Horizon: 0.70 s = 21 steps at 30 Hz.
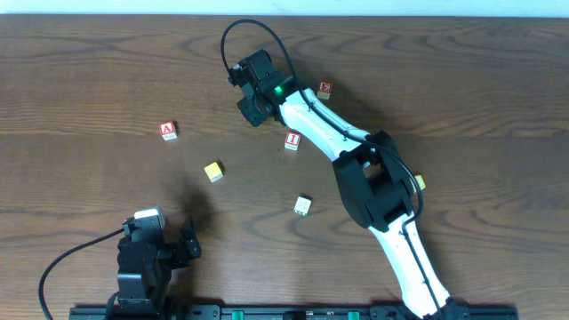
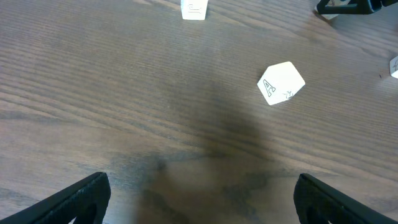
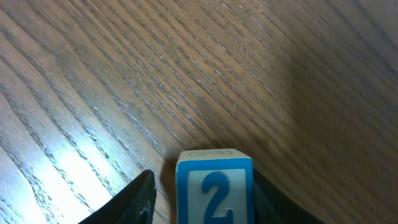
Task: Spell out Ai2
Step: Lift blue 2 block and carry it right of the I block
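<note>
The wooden counter carries no word yet, as I judge it: all three letters lie apart from one another. My right arm reaches to about 11 o'clock of the I cube, and my right jaws stand low on either side of the 2 cube. They are not pinched shut, since a strip of wood shows between one finger and the block. My left arm sits at the near edge with its left jaws spread wide and empty.

The A cube lies well off at 9 o'clock of the I, so all the lining up is left to do.

The E cube sits at 1 o'clock of the I, the yellow cube at 5 o'clock of the A and the cream cube at 6 o'clock of the I. None blocks a row between A and I
</note>
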{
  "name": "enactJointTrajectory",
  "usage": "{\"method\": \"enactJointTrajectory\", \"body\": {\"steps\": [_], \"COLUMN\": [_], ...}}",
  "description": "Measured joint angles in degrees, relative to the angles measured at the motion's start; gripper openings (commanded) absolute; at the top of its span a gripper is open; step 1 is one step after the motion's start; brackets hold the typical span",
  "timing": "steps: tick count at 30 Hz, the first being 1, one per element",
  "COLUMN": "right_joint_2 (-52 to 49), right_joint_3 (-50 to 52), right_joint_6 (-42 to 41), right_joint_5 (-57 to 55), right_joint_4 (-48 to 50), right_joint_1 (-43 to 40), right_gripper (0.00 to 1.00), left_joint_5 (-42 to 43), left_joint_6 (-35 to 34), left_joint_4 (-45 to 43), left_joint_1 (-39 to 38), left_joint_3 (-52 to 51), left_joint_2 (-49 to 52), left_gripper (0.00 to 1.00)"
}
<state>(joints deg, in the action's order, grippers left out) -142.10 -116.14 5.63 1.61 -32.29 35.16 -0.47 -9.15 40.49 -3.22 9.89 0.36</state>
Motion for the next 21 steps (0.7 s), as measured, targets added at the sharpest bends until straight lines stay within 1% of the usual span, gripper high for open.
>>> {"method": "enactJointTrajectory", "body": {"steps": [3,10,16,21], "right_joint_2": [0.0,0.0,0.0,0.0], "right_joint_3": [0.0,0.0,0.0,0.0], "right_joint_6": [-0.2,-0.4,-0.8,-2.3], "right_joint_5": [0.0,0.0,0.0,0.0], "right_joint_4": [0.0,0.0,0.0,-0.1], "right_joint_1": [0.0,0.0,0.0,0.0], "right_gripper": [0.35,0.28,0.25,0.20], "left_joint_5": [0.0,0.0,0.0,0.0], "left_joint_6": [0.0,0.0,0.0,0.0], "left_joint_4": [0.0,0.0,0.0,0.0], "left_joint_1": [0.0,0.0,0.0,0.0], "left_joint_3": [0.0,0.0,0.0,0.0], "left_joint_2": [0.0,0.0,0.0,0.0], "left_gripper": [0.95,0.95,0.95,0.95]}}
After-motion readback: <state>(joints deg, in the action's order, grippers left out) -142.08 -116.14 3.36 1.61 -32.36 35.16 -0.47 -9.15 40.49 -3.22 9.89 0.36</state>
